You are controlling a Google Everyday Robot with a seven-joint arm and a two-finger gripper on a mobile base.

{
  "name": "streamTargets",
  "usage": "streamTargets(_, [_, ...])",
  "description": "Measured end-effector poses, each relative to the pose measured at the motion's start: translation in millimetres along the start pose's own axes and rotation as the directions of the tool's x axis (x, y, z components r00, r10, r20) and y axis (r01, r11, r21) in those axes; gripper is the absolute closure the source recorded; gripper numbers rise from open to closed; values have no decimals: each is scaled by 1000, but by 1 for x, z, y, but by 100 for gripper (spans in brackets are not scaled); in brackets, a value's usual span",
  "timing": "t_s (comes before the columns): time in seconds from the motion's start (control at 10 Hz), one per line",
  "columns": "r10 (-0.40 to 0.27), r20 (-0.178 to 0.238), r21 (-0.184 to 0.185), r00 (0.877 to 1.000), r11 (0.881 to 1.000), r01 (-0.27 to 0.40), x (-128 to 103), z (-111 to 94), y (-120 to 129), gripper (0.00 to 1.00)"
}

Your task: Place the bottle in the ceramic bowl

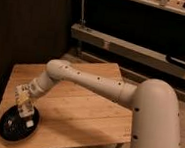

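Observation:
The ceramic bowl (6,130) is a shallow black glossy dish on the front left corner of a low wooden table (81,112). My gripper (25,112) reaches down over the bowl's far right part, its tip well above the rim. A small white shape that looks like the bottle (30,124) shows at the gripper's tip, over the bowl. I cannot tell whether the gripper holds it or whether it rests on the bowl. My white arm (90,83) stretches across the table from the right.
A dark cabinet wall (31,26) stands behind the table on the left. A metal shelf rail (139,51) runs along the back right. The table's left and front edges lie close to the bowl. Speckled floor surrounds the table.

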Motion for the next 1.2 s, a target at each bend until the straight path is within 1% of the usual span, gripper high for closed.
streamTargets(0.2, [3,14,-1,1000,1000,-3,3,8,-1,42])
streamTargets(0.4, [14,29,-3,999,1000,-14,4,11,2,24])
streamTargets(0.5, [21,43,4,999,1000,-21,5,14,1,20])
streamTargets(0.6, [22,57,7,998,1000,-22,7,17,0,20])
streamTargets(1.2, [21,58,6,998,1000,-22,6,16,2,20])
